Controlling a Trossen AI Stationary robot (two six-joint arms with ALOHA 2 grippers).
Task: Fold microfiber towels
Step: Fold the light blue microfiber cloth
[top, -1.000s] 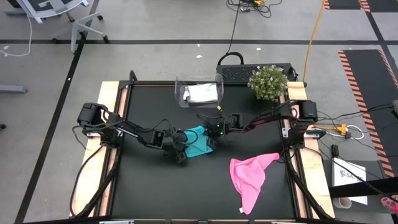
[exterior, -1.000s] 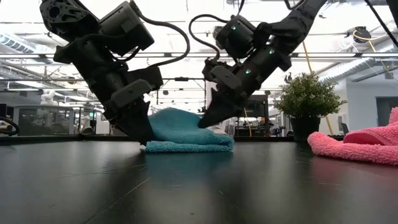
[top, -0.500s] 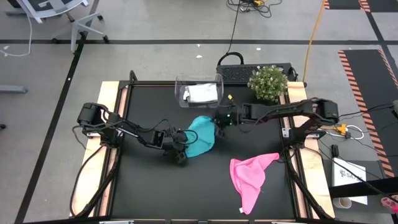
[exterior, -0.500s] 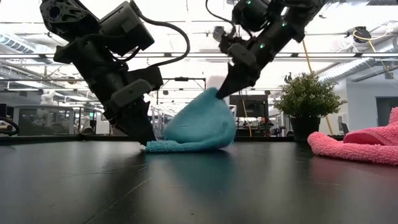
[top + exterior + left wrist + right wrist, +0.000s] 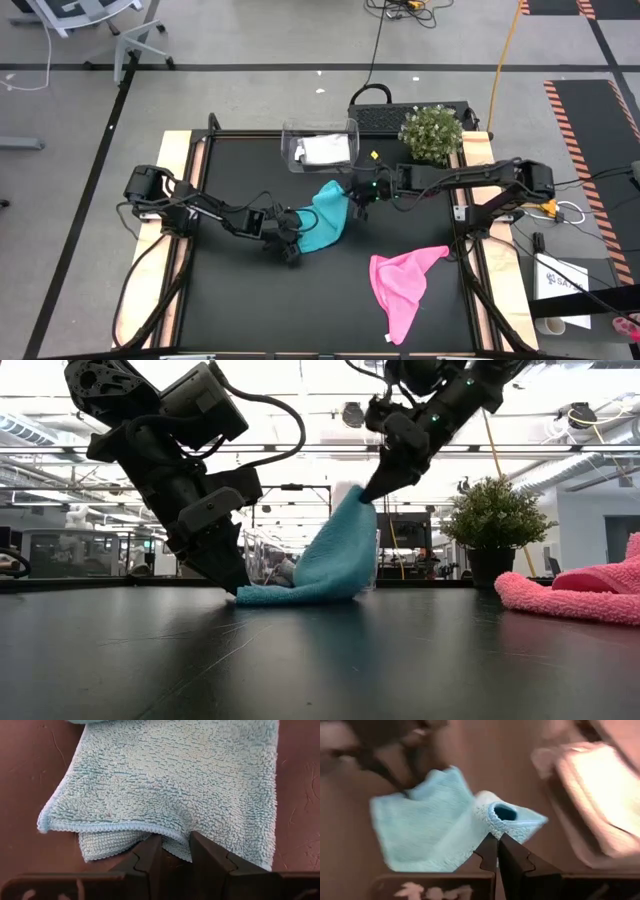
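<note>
black table (image 5: 230, 290), teal towel (image 5: 322, 228), pink towel (image 5: 402, 285), bin (image 5: 320, 147), plant (image 5: 431, 133)

Teal towel (image 5: 325, 218): mid-table, one corner lifted, left edge on mat.
Pink towel (image 5: 402, 285): crumpled, right side.
Grey-white towel (image 5: 325, 150): folded, in bin.

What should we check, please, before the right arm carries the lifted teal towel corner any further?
1. Right gripper shut on a corner of the fuzzy teal microfiber towel: ok.
2. Left gripper pinning the towel's opposite edge on the black table: ok.
3. Lifted part hangs free of the clear plastic bin: ok, bin sits behind.
4. Bright pink microfiber towel out of the way: ok, lies apart.
5. Fold edges aligned: cannot tell.
</note>
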